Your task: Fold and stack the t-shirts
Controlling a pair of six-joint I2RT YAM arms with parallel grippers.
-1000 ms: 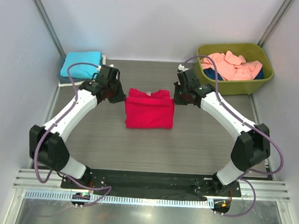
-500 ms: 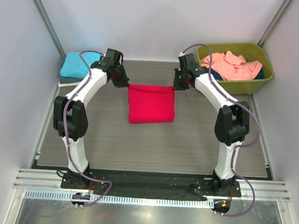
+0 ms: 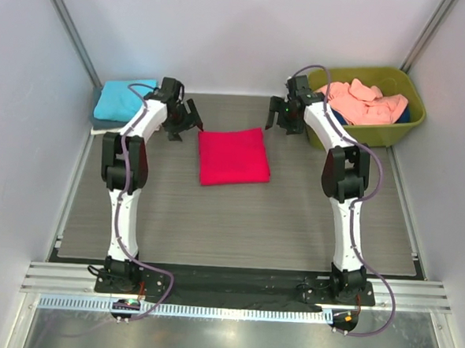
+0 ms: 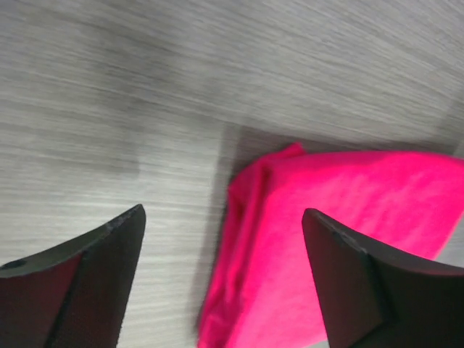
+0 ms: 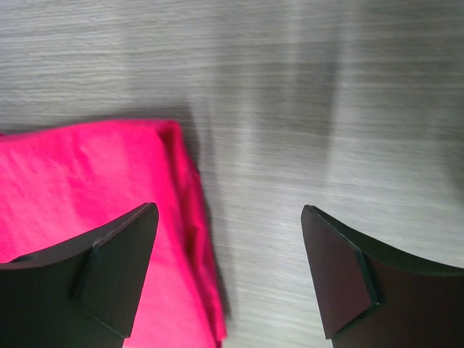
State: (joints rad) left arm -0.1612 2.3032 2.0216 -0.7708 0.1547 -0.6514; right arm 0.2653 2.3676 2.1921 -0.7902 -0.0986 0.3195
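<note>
A bright crimson-pink t-shirt (image 3: 233,157) lies folded in a flat square on the table's far middle. My left gripper (image 3: 186,122) hangs open just off its far-left corner. In the left wrist view the shirt's corner (image 4: 341,217) lies below the open left gripper (image 4: 223,212), and neither finger touches it. My right gripper (image 3: 286,119) stands open beyond the shirt's far-right corner. In the right wrist view the cloth (image 5: 87,188) lies under the left finger of the open right gripper (image 5: 228,209). A folded turquoise t-shirt (image 3: 125,98) rests at the far left.
An olive-green tub (image 3: 361,135) at the far right holds crumpled salmon-pink t-shirts (image 3: 363,103) and a bit of dark blue cloth (image 3: 407,114). White walls close in the sides and back. Both arms stretch far forward along the table's sides.
Both grippers have opened and let go of the crimson shirt's far corners after moving down and farther forward. The shirt has settled flat into a folded square.
</note>
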